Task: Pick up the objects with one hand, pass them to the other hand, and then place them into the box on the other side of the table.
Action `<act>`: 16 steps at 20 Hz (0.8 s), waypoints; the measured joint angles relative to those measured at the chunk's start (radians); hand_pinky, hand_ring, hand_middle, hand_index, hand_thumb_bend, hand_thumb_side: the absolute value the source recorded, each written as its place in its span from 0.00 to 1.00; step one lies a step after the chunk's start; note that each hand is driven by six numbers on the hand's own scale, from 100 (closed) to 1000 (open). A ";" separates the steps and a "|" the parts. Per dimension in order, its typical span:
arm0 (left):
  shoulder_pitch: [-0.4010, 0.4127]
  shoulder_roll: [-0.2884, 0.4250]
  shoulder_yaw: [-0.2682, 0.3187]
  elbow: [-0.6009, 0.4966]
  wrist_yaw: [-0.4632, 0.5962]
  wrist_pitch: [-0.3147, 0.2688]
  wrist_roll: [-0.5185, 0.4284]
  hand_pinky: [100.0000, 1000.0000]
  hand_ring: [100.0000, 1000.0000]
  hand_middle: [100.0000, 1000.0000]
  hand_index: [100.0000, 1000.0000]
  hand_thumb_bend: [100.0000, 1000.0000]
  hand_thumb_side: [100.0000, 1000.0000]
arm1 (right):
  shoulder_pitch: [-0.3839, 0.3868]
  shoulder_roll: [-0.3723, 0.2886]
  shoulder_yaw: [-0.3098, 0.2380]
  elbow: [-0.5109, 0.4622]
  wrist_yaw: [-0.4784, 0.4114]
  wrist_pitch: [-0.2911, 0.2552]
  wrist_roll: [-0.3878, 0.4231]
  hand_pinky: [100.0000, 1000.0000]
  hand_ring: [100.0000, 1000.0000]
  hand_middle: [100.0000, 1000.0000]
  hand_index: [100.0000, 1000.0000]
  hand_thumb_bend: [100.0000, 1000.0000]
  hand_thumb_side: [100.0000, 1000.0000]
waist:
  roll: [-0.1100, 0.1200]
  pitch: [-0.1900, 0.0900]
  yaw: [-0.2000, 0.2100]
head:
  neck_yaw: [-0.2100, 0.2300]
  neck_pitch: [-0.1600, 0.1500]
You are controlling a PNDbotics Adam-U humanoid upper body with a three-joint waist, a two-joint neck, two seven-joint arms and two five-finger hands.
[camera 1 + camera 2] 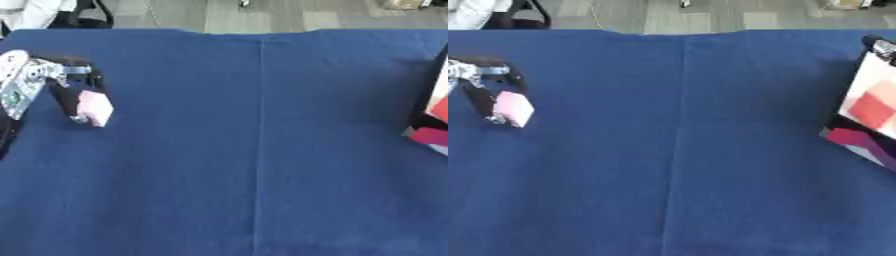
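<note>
Blue surface (262, 150). Left robot hand (66, 85) far left of box (872, 112), fingers curled round pink block (94, 107). Right robot hand partly seen at box's top edge.

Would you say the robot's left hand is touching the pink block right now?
Touching: in the left eye view the left hand has its dark fingers curled round the pink block, with no gap showing.
</note>
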 measured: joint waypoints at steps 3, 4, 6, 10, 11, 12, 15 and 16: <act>0.000 0.000 0.002 -0.002 -0.015 0.003 -0.005 0.86 0.82 0.72 0.72 0.58 0.00 | 0.003 0.000 -0.005 0.006 0.000 -0.002 0.001 0.91 0.80 0.75 0.85 0.42 0.06 | 0.000 0.000 0.000 | 0.000 0.000; -0.001 0.000 0.003 -0.003 -0.022 0.003 -0.007 0.86 0.82 0.72 0.71 0.57 0.00 | 0.003 0.000 -0.005 0.008 0.000 -0.003 0.001 0.91 0.80 0.75 0.85 0.42 0.06 | 0.000 0.000 0.000 | 0.000 0.000; -0.001 0.000 0.005 -0.004 -0.032 0.002 -0.009 0.86 0.82 0.72 0.71 0.57 0.00 | 0.003 0.000 -0.007 0.012 0.000 -0.006 0.003 0.91 0.81 0.75 0.85 0.42 0.06 | 0.000 0.000 0.000 | 0.000 0.000; -0.001 0.000 0.005 -0.005 -0.041 -0.001 -0.010 0.84 0.79 0.66 0.59 0.48 0.00 | 0.004 0.000 -0.010 0.017 0.000 -0.010 0.003 0.91 0.81 0.76 0.85 0.41 0.07 | 0.000 0.000 -0.001 | 0.000 0.000; -0.001 0.000 0.005 -0.005 -0.042 -0.002 -0.008 0.83 0.77 0.64 0.55 0.45 0.00 | 0.006 0.000 -0.011 0.018 0.000 -0.011 0.003 0.91 0.81 0.76 0.85 0.41 0.07 | 0.000 0.000 -0.001 | 0.000 0.000; -0.001 0.000 0.005 -0.005 -0.043 -0.003 -0.004 0.82 0.76 0.61 0.50 0.41 0.00 | 0.008 0.000 -0.011 0.018 0.000 -0.012 0.003 0.91 0.81 0.76 0.85 0.41 0.07 | 0.000 0.000 -0.001 | 0.000 0.000; -0.001 0.000 0.006 -0.010 -0.044 -0.002 0.023 0.78 0.71 0.53 0.40 0.27 0.00 | 0.011 0.000 -0.011 0.018 0.000 -0.013 0.004 0.91 0.80 0.75 0.85 0.41 0.07 | 0.000 0.000 -0.001 | 0.000 0.000; -0.001 0.001 0.008 -0.015 -0.044 0.000 0.037 0.77 0.70 0.51 0.39 0.25 0.00 | 0.011 0.000 -0.011 0.018 0.000 -0.014 0.004 0.91 0.80 0.76 0.85 0.41 0.07 | 0.000 0.000 -0.001 | 0.000 0.000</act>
